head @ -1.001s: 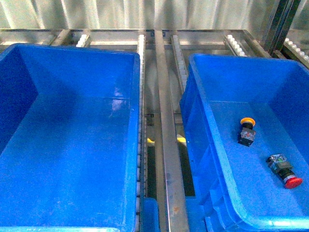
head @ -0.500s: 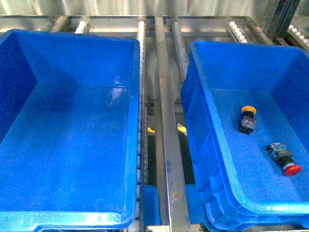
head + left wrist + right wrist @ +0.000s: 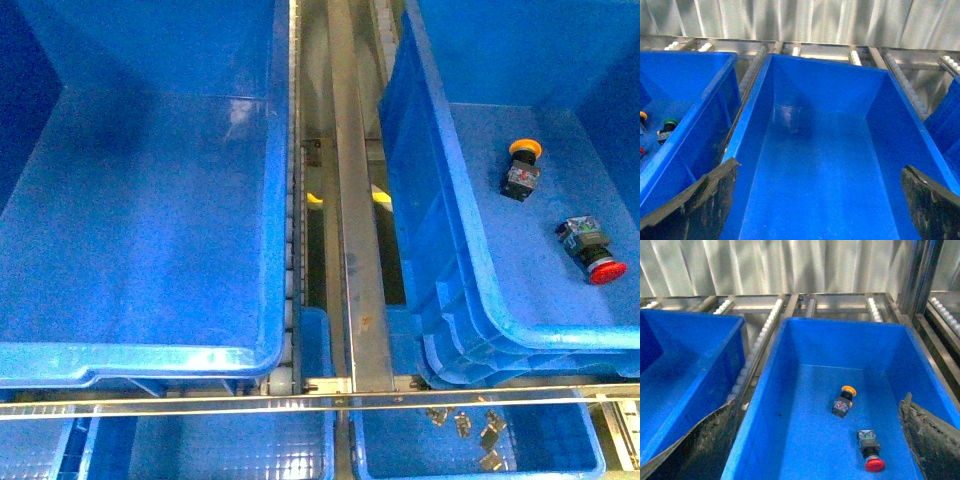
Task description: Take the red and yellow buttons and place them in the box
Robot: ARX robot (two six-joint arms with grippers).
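Note:
A yellow button [image 3: 522, 168] and a red button [image 3: 590, 250] lie on their sides on the floor of the box [image 3: 520, 335], the right-hand blue tote with doubled rims. In the right wrist view the same yellow button [image 3: 844, 401] and red button [image 3: 870, 445] lie in the box [image 3: 840, 322], ahead of my open right gripper [image 3: 815, 445]. It hangs above the box's near end, holding nothing. My open left gripper [image 3: 812, 210] hovers over an empty blue tote [image 3: 820, 150]. Neither gripper shows in the front view.
The empty left tote [image 3: 150, 355] fills the left of the front view. A steel rail [image 3: 355, 200] and roller tracks run between the totes. A shallow tray [image 3: 570, 450] holds metal clips [image 3: 470, 425]. A further tote [image 3: 690, 125] holds a green-capped switch [image 3: 667, 127].
The front view has tipped downward: both totes slid up the picture, and the front rail and shallow trays came into sight. The two buttons kept their places in the box.

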